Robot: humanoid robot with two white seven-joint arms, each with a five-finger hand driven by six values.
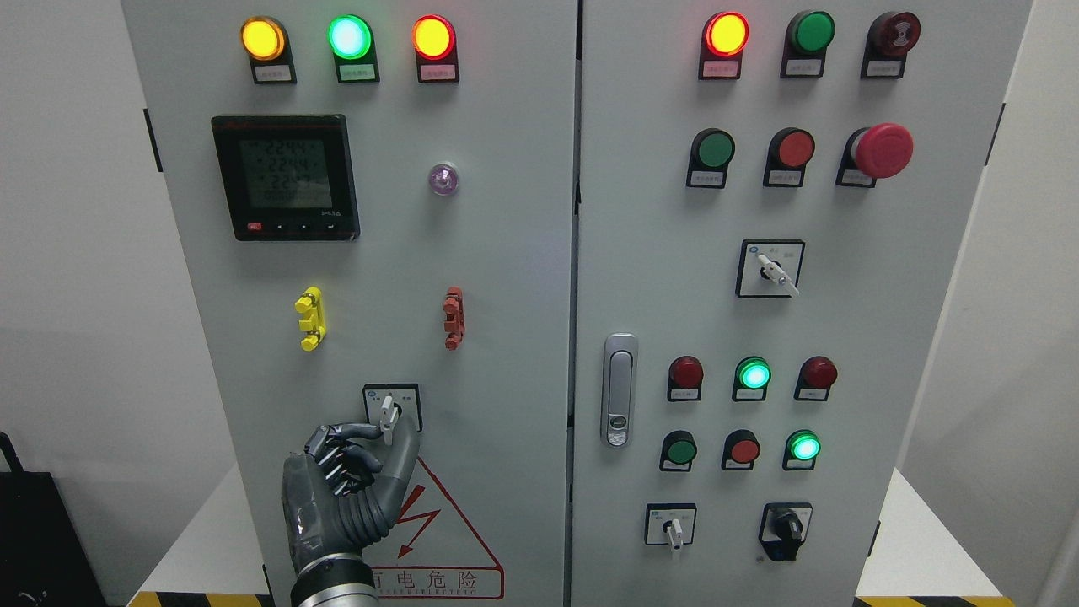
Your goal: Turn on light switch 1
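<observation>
Left hand [350, 485] is reaching up at the cabinet's left door [506, 278]. Thumb and forefinger are pinching the white lever of the rotary switch [389, 415]; remaining fingers are curling.

Left hand [358, 472] raised against cabinet [506, 278], fingertips [371, 432] and thumb pinching white lever of switch [389, 413]; lever roughly upright. Landmark: switch. Warning triangle [438, 523] just below-right of it, partly behind hand. Yellow clip [310, 318] above-left, red clip [453, 317] above-right. Meter [285, 177] higher, above-left. Three lit lamps, yellow, green [350, 37], red, along top. Door handle [619, 389] right of switch, on right door. Further buttons, lamps, rotary switches beyond handle.
</observation>
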